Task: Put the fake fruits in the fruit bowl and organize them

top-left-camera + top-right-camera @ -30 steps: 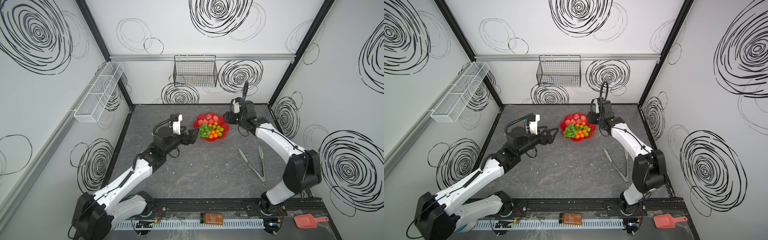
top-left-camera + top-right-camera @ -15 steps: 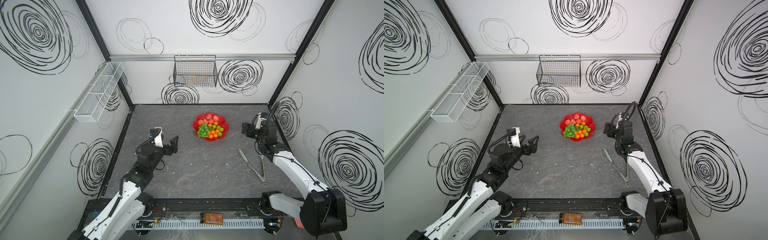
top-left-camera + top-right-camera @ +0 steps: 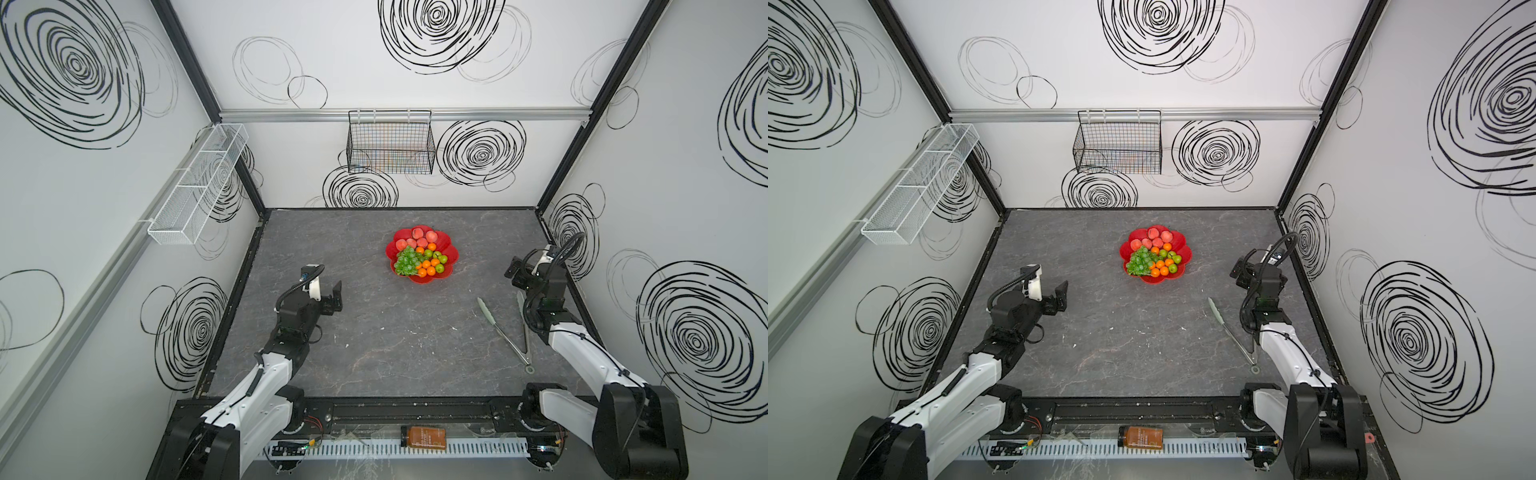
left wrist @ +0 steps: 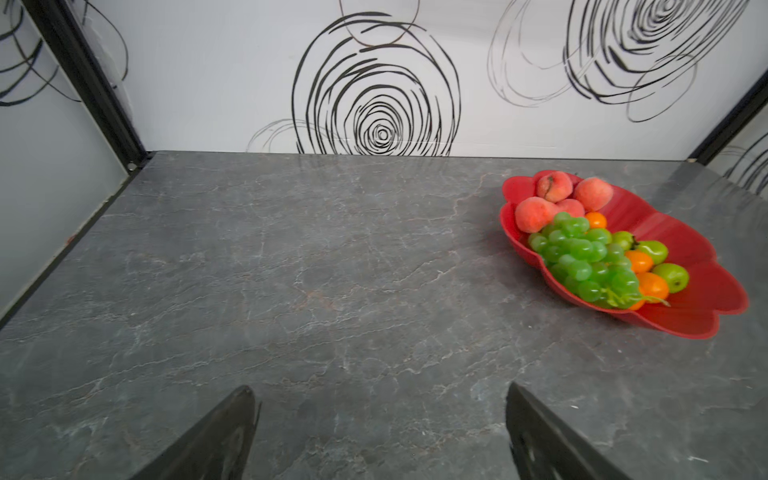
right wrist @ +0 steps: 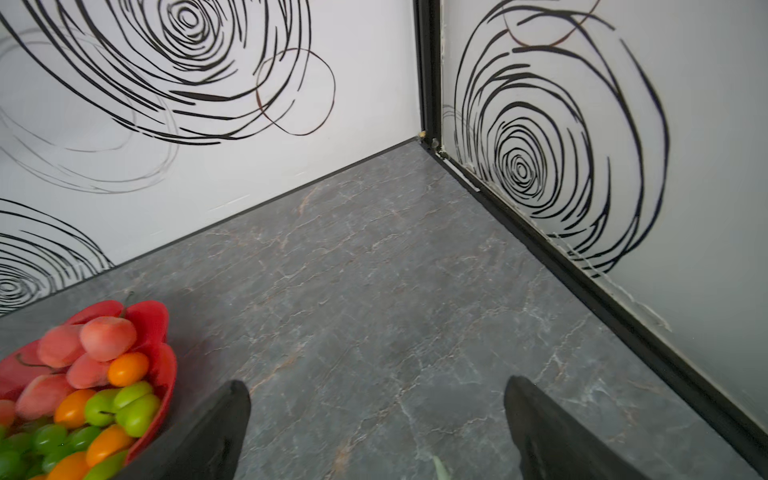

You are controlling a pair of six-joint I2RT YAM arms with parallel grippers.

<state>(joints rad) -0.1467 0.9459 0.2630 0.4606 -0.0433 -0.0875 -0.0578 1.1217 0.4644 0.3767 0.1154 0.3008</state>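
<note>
Wide-open jaws on the left gripper [image 3: 335, 298], with nothing held and only bare table [image 4: 332, 291] between the fingertips [image 4: 239, 415] in the left wrist view. Same on the right gripper [image 3: 516, 272]: spread wide, empty, with only table and the tip of the tongs between the fingertips [image 5: 232, 415] in the right wrist view. Both above the table, touching nothing.

Ahead of the left jaws and off toward the right arm [image 3: 582, 353], well apart from them: the bowl [image 3: 448, 244], resting on the table toward the back wall. Off to the left of the right jaws, nearer but still clear of them, with its rim [image 5: 153, 320] beside one fingertip in the right wrist view.

Inside the bowl, the fruits:
- Peaches [image 3: 415, 242] at the edge farthest from both sets of jaws.
- Grapes [image 3: 406, 262] on the side facing the left jaws.
- Oranges [image 3: 430, 270] in the middle.
- Apples [image 3: 442, 259] on the side facing the right jaws.

Same layout in both top views, and close up in the left wrist view, with the grapes [image 4: 582, 257] piled in front of the oranges.

Behind the right jaws, toward the front of the table: tongs [image 3: 498, 328], lying open in a V, one leg partly hidden under the right arm, well apart from the bowl.
</note>
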